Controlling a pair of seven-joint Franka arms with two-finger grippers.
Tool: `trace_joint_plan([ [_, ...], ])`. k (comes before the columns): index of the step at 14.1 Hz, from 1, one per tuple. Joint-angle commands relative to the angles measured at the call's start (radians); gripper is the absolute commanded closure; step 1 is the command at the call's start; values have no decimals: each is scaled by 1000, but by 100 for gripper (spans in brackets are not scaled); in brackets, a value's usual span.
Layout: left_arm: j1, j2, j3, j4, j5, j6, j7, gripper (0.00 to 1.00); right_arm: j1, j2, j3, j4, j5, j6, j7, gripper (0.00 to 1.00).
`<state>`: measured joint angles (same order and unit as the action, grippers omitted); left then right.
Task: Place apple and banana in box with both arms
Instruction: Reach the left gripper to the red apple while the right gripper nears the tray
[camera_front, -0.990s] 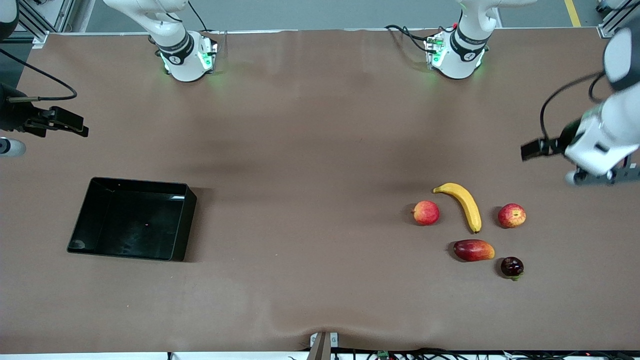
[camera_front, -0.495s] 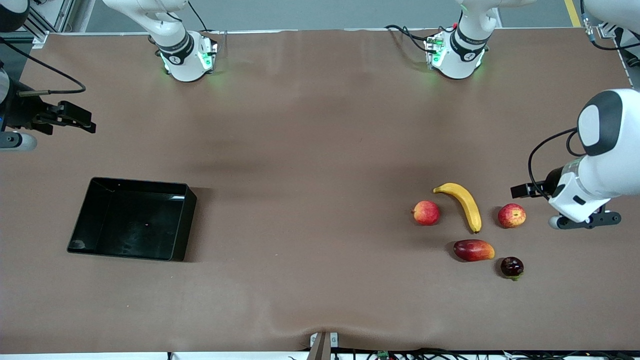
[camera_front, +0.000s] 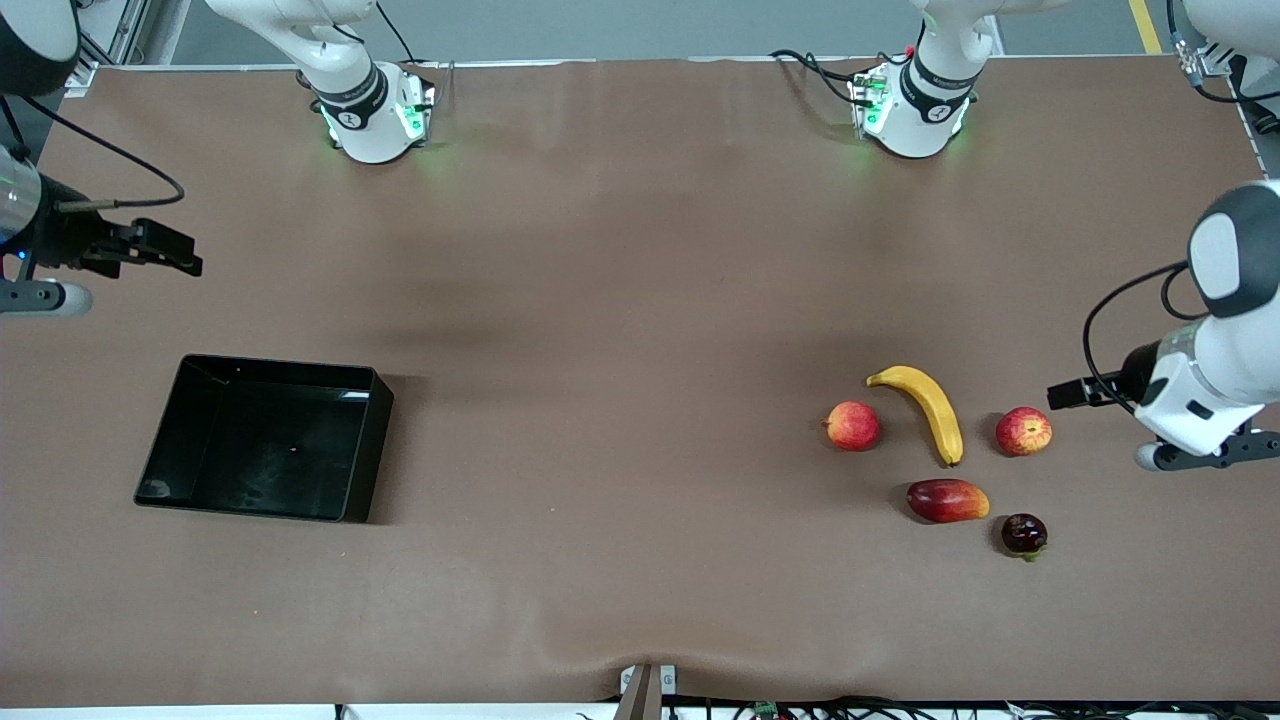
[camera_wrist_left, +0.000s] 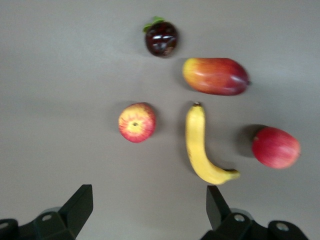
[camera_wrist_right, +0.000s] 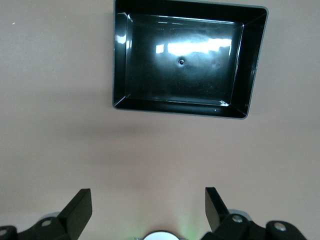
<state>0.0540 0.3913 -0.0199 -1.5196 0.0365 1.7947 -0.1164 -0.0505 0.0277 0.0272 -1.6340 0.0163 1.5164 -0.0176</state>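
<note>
The apple (camera_front: 1023, 431) (camera_wrist_left: 137, 122), red streaked with yellow, lies beside the curved yellow banana (camera_front: 925, 408) (camera_wrist_left: 202, 145), toward the left arm's end of the table. The black box (camera_front: 265, 438) (camera_wrist_right: 187, 57) sits with nothing in it toward the right arm's end. My left gripper (camera_front: 1196, 452) (camera_wrist_left: 149, 192) hangs open over bare table beside the apple, holding nothing. My right gripper (camera_front: 40, 298) (camera_wrist_right: 148, 194) is open too. It is over bare table at the edge of its end, apart from the box.
A pinkish-red round fruit (camera_front: 852, 425) (camera_wrist_left: 276, 147) lies beside the banana, away from the apple. An oblong red fruit (camera_front: 947, 500) (camera_wrist_left: 216, 76) and a small dark fruit (camera_front: 1024, 533) (camera_wrist_left: 161, 38) lie nearer the front camera. Both arm bases (camera_front: 375, 115) stand along the farthest table edge.
The left arm has swung down from higher up to hang beside the apple. The right hand has shifted slightly toward the table's middle. No fruit has moved.
</note>
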Motion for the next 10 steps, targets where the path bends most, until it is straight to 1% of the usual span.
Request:
trace_joint_plan([
  [1,30,93,-2,-4,-7,112,14,0,-43,-31,7,-113,-10,103,-24,0],
  [4,34,176,-2,-28,-6,241,14,0,-112,-17,7,-226,-16,266,-120,0],
  [5,29,193,-2,-42,-6,270,14,0,-132,4,5,-243,-19,313,-145,0],
  [7,35,236,-2,-60,14,310,15,0,-159,69,5,-242,-41,399,-188,0],
  [8,38,242,-2,-79,38,336,15,0,-170,96,5,-242,-80,451,-206,0],
  [9,38,251,-2,-94,60,362,15,0,-179,128,5,-242,-102,490,-211,0],
  [10,37,251,-2,-114,72,383,15,0,-192,159,5,-239,-104,514,-209,0],
])
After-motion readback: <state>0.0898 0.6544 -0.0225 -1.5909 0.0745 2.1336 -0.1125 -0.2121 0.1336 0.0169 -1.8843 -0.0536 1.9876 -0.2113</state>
